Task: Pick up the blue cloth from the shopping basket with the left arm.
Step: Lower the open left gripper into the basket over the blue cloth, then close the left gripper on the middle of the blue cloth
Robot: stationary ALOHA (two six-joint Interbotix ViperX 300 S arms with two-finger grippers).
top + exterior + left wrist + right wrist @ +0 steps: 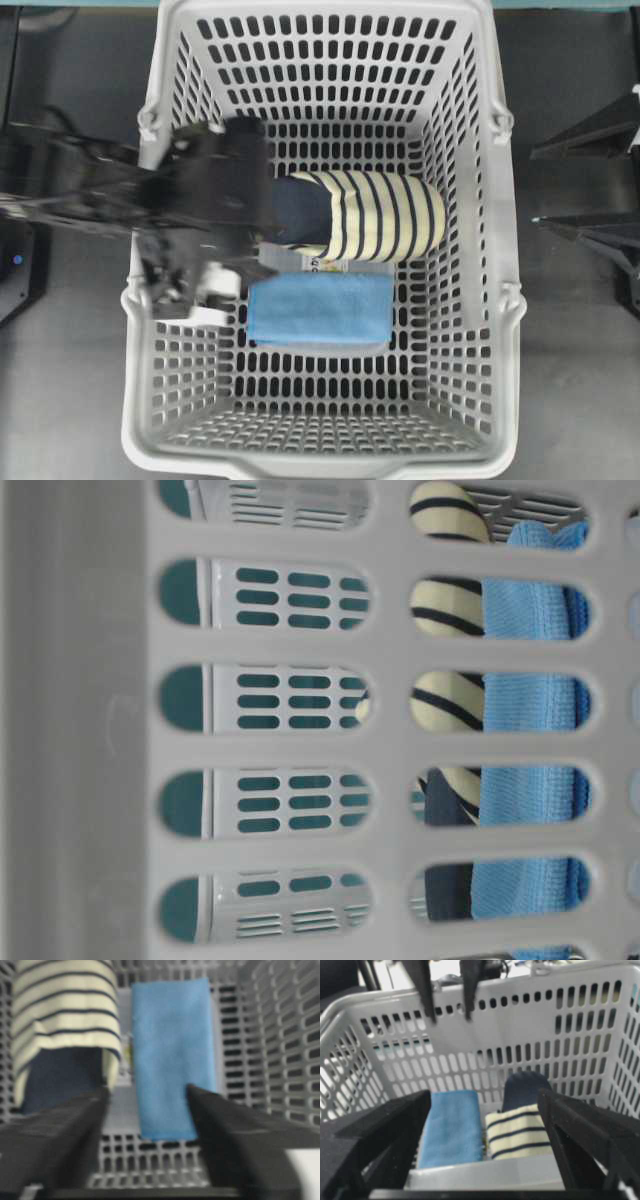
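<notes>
The shopping basket (505,330) fills the overhead view; only the table-level view looks through its slotted wall. The striped slipper (385,215) lies mid-floor, the blue cloth (320,310) flat beside it; no writing is legible. The left gripper (145,1105), released, is well above the cloth's near end. The right gripper (485,1110) hangs spread outside the rim.

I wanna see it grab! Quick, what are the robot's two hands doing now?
Left hand: open, holding nothing, fingers well above the blue cloth's near end, over the shopping basket.
Right hand: open, holding nothing.
</notes>
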